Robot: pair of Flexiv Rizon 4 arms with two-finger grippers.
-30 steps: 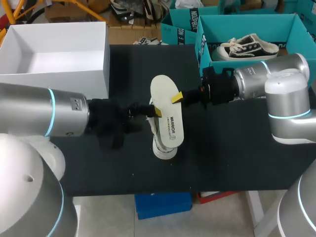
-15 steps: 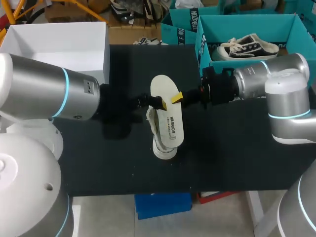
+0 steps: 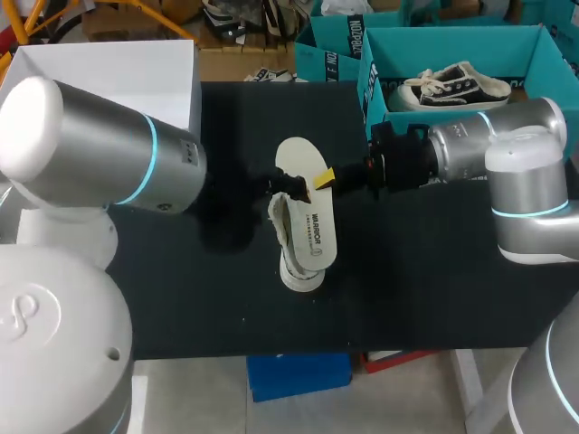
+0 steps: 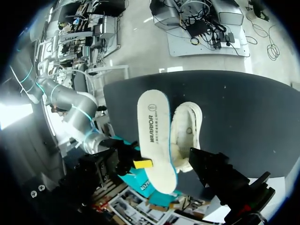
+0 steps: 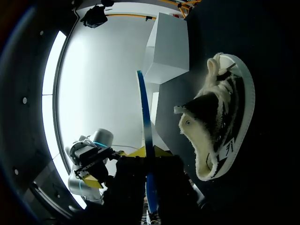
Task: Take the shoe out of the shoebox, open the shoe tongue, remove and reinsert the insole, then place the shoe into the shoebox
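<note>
insole (image 3: 308, 206) covers shoe (image 3: 281, 231) (teal box (image 3: 452, 45) beside)

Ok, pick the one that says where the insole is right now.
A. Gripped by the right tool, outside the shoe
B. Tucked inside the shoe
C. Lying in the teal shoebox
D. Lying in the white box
A: the insole is out of the shoe, with its edge pinched between the fingers of the right tool. The right wrist view shows it edge-on between them.
</note>
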